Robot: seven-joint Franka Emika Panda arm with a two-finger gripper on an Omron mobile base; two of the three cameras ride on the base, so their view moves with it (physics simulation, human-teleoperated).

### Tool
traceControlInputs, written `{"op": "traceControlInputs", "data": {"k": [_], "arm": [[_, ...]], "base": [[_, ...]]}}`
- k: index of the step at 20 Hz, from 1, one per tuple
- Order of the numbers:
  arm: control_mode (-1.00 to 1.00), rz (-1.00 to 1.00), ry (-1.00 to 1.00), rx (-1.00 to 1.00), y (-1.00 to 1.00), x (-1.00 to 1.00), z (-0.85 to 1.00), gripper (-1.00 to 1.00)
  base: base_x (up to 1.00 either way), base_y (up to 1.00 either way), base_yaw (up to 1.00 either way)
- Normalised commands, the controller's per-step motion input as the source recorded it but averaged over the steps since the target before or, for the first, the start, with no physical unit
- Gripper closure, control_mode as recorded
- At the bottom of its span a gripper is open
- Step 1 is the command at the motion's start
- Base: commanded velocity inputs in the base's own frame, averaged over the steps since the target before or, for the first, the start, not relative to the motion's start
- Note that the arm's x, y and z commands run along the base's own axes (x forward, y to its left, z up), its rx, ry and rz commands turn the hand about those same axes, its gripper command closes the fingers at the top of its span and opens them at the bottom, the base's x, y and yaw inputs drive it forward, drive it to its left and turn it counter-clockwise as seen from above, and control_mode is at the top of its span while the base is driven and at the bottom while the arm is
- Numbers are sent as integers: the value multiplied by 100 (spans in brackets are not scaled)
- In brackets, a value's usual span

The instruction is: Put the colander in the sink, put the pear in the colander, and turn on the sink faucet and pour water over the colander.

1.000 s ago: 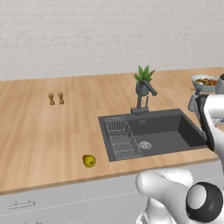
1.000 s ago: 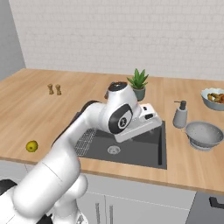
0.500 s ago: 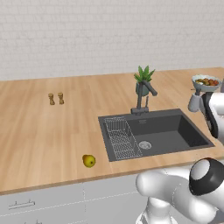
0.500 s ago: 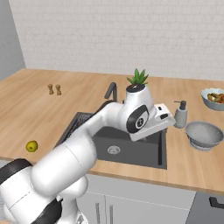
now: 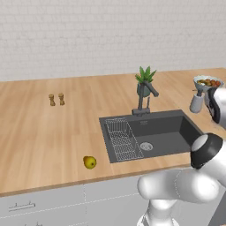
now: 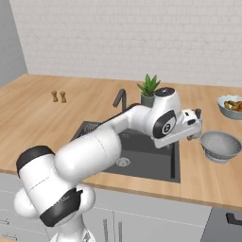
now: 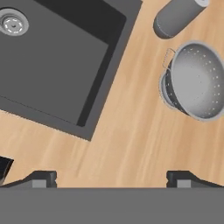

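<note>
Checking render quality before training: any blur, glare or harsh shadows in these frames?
Left base view: sharp, flat even light, a small soft shadow under the pear. Right base view: sharp, soft sheen on the arm, no glare on the colander. Hand view: crisp; colander holes resolve, the sink is dark but readable.

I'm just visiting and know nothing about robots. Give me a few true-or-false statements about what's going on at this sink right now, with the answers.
1. The colander sits inside the sink. False: it stands on the wooden counter to the right of the basin.
2. The pear lies on the counter, left of the sink. True.
3. The gripper is clamped on the colander. False: its jaws are wide open over bare counter, holding nothing.
4. A wire rack lies in the left part of the basin. True.
5. Water is running from the sink faucet. False: no water is visible.
</note>
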Motion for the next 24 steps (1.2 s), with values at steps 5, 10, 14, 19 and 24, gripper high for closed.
{"op": "traceControlInputs", "data": {"k": [5,10,14,19,24], "arm": [[-100,6,0,1,-34,24,-15,-100],[-100,4,0,0,-27,26,-18,-100],[-100,6,0,0,-18,33,-14,-100],[-100,5,0,0,-18,25,-12,-100],[-100,3,0,0,-19,19,-11,-100]], "base": [[0,0,0],[0,0,0],[0,0,0],[0,0,0],[0,0,0]]}}
